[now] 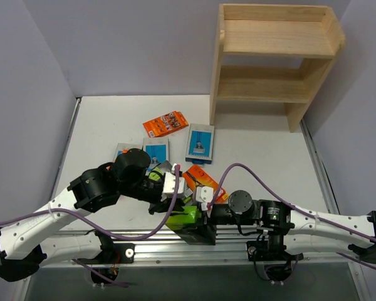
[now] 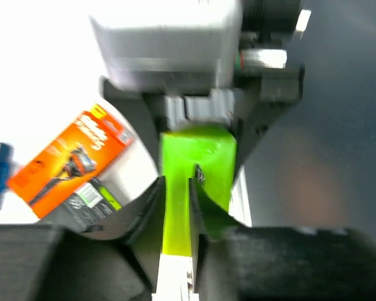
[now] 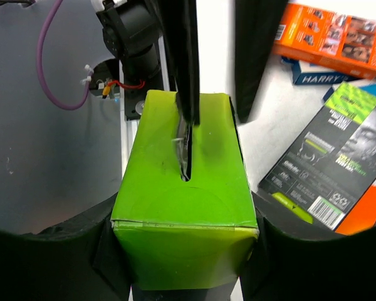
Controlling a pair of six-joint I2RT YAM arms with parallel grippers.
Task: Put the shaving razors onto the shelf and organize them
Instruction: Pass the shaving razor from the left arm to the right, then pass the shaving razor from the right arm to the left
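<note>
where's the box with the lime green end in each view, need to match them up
Top external: lime-green box at bottom centre.
Left wrist: the box at centre, straight ahead.
Right wrist: the box at lower centre, filling the foreground.
Shared landmark: orange pack beside it, at left in the left wrist view, bottom right corner in the right wrist view.
</note>
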